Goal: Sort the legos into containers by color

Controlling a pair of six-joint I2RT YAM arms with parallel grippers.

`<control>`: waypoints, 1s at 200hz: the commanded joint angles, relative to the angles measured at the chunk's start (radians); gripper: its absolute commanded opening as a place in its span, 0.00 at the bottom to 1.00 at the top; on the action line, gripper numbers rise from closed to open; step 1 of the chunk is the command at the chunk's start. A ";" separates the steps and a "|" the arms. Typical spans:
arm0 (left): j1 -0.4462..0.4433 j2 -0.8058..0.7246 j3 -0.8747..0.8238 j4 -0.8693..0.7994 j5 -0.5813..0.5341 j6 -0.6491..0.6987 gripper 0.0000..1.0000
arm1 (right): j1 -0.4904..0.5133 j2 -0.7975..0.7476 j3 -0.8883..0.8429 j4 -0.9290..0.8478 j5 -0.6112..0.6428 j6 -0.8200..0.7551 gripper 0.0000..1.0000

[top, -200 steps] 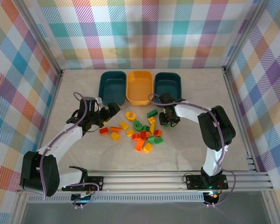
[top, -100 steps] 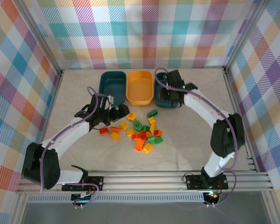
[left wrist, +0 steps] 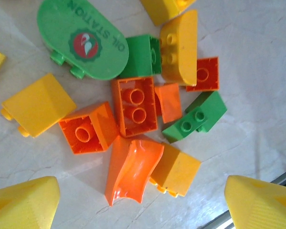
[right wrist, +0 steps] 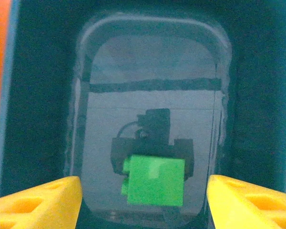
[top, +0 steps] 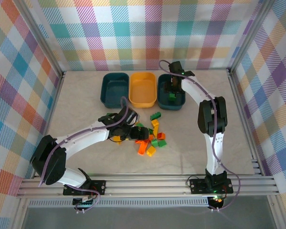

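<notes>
The legos (top: 148,136) lie in a loose pile of yellow, red-orange and green bricks at mid-table. My left gripper (top: 129,131) hovers over the pile's left side. Its jaws are open (left wrist: 140,205), with a curved orange piece (left wrist: 133,167) and a yellow brick (left wrist: 176,169) just ahead of them. Three containers stand at the back: a teal tub (top: 115,89), a yellow-orange tub (top: 142,90) and a second teal tub (top: 180,90). My right gripper (top: 172,91) is open (right wrist: 144,202) above that right tub. A green brick (right wrist: 155,180) lies free inside, touching neither fingertip.
A green oval plate printed OIL STATION (left wrist: 83,40) lies at the pile's edge. Checked walls and metal posts close in the table on three sides. A metal rail (top: 148,181) runs along the front. My right arm (top: 212,119) arches over the table's right side.
My right gripper went from the pile to the right teal tub and opened, letting go of the green brick. My left gripper moved right, over the pile.
</notes>
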 commanded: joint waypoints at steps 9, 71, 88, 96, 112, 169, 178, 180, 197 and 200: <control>-0.042 0.012 -0.032 -0.049 -0.045 0.031 0.90 | 0.004 -0.203 -0.102 0.046 -0.014 -0.006 0.72; -0.160 0.123 -0.028 -0.015 -0.076 0.064 0.77 | 0.018 -0.551 -0.680 0.273 -0.075 0.110 0.73; -0.168 0.148 -0.022 -0.011 -0.107 0.063 0.77 | 0.018 -0.593 -0.776 0.278 -0.079 0.125 0.72; -0.168 0.159 -0.017 -0.008 -0.116 0.066 0.76 | 0.018 -0.608 -0.812 0.277 -0.083 0.129 0.72; -0.169 0.183 -0.012 0.003 -0.145 0.067 0.73 | 0.019 -0.636 -0.872 0.281 -0.091 0.134 0.72; -0.168 0.224 0.012 0.061 -0.168 0.083 0.68 | 0.018 -0.663 -0.922 0.276 -0.089 0.126 0.72; -0.168 0.244 0.026 0.057 -0.164 0.090 0.68 | 0.018 -0.664 -0.918 0.273 -0.088 0.123 0.72; -0.168 0.249 0.027 0.056 -0.160 0.091 0.69 | 0.018 -0.665 -0.917 0.273 -0.088 0.123 0.72; -0.167 0.279 0.034 0.070 -0.140 0.091 0.69 | 0.018 -0.677 -0.914 0.271 -0.081 0.123 0.72; -0.168 0.283 0.033 0.071 -0.140 0.090 0.69 | 0.019 -0.680 -0.914 0.272 -0.080 0.124 0.72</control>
